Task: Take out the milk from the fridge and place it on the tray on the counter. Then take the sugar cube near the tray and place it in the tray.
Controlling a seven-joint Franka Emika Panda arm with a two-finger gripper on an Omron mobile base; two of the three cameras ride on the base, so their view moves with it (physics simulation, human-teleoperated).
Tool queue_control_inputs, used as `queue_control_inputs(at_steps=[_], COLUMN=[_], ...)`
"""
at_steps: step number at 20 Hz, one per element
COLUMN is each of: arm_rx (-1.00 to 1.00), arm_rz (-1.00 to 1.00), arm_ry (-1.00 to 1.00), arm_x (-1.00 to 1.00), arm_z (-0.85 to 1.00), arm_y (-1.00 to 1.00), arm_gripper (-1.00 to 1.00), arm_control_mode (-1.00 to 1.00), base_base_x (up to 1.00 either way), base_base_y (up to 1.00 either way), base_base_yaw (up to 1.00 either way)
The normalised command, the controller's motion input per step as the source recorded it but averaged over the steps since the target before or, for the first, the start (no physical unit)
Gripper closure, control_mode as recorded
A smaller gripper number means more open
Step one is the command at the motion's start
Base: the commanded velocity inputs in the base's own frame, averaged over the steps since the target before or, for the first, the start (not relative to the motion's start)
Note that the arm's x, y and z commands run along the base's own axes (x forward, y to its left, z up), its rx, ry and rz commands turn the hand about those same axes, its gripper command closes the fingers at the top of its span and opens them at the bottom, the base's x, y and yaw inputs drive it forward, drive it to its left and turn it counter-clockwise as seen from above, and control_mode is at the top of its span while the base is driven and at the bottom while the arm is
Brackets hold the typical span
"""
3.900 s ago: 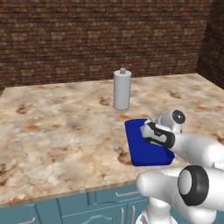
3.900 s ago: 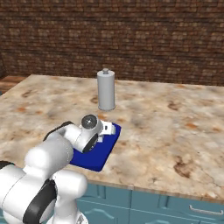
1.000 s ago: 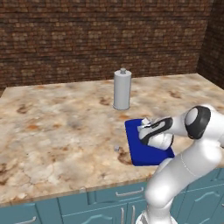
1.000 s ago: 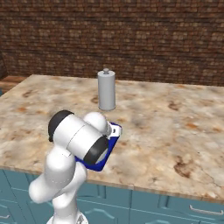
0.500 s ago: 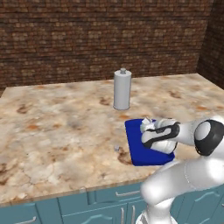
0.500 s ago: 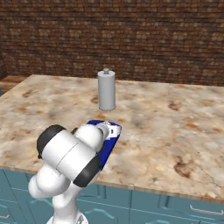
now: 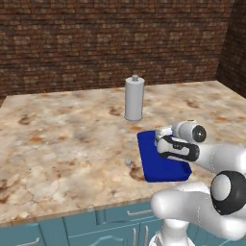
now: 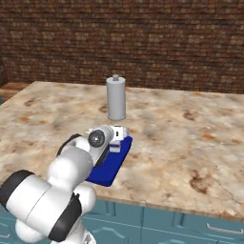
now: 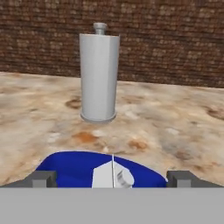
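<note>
The first half looks done: the milk (image 9: 112, 175) stands in the tray (image 7: 153, 168) on the tabletop (image 7: 62, 144), its gabled top showing in the hand view between the two finger tips, which stand wide apart on either side of it without touching. So the claw (image 9: 112, 178) is open and grips nothing, hovering low over the tray with the carton just ahead of it. From the right base view the carton (image 8: 116, 138) sits toward the far end of the tray (image 8: 114, 167), partly behind the wrist. What is left is the second half: the sugar cube (image 7: 128, 163) lies on the bare stone just beside the tray's left edge (a tiny pale speck, easy to miss), apart from the rim and not yet picked up. The grey canister (image 7: 134, 98) stands further back on the tabletop, well clear of both, and has no part in the job. My judgement is that the arm now needs to lift clear of the carton, swing left to the cube, pinch it and set it inside the blue rim; given how small the cube is, that grasp will call for careful centring.
</note>
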Motion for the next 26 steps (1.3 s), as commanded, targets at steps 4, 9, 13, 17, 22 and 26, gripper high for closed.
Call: queue_control_inputs(at_steps=[4, 9, 13, 17, 22, 26], arm_rx=[0.0, 0.0, 0.05, 0.07, 0.03, -0.02], arm_rz=[-0.01, -0.01, -0.04, -0.03, 0.0, 0.08], arm_ry=[0.16, 0.26, 0.33, 0.32, 0.14, 0.02], arm_x=[-0.2, -0.24, -0.67, -0.68, -0.64, -0.5], arm_z=[0.94, 0.85, 0.07, 0.0, 0.0, 0.0], arm_y=[0.0, 0.0, 0.0, 0.14, 0.37, 0.6], arm_gripper=[-1.0, -1.0, -1.0, -1.0, -1.0, -1.0], arm_control_mode=[-1.0, -1.0, -1.0, -1.0, -1.0, -1.0], base_base_x=[0.0, 0.0, 0.0, 0.0, 0.0, 0.0], base_base_y=[0.0, 0.0, 0.0, 0.0, 0.0, 0.0], base_base_yaw=[0.0, 0.0, 0.0, 0.0, 0.0, 0.0])
